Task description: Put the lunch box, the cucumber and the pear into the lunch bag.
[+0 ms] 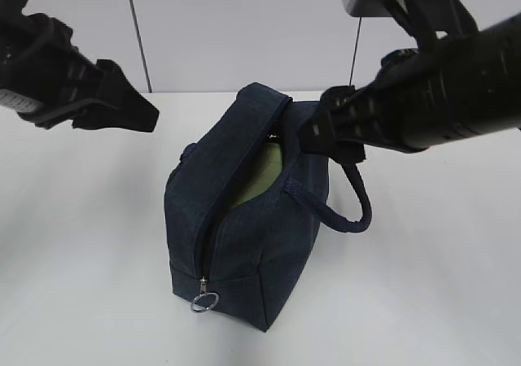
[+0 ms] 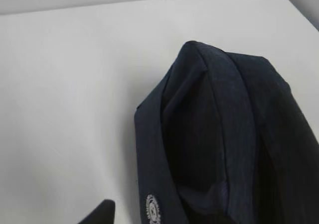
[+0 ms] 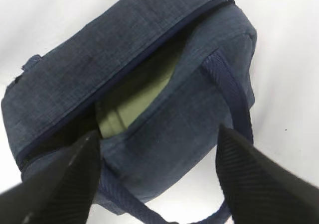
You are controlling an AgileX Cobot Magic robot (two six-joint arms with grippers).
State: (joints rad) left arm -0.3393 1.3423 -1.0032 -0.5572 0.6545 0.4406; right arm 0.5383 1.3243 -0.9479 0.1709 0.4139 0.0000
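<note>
The lunch bag stands on the white tabletop between the two arms, its top zipper undone so that the mouth gapes and a sage-green surface shows inside, most likely the lid of the lunch box, sitting high in the bag so that little room is left above it. Neither the cucumber nor the pear can be seen in any view; whether they lie under the fabric cannot be told.

The right gripper hangs directly over the bag's near side wall, its jaws spread wide with nothing between them but fabric below; the looped cord handle runs just under and ahead of the jaw on the right of that view, while the green lid sits ahead of the jaws in the opening. The stance reads as that of a tool let go of its load.

The left gripper hovers clear of the bag, off to the bag's left side. Only one dark jaw tip edges into its wrist view, so the pictures do not show whether its jaws are apart. The bag's end panel lies ahead of that tip, apart from it. The metal ring pull hangs at the zipper's near end, well away from both sets of jaws.
</note>
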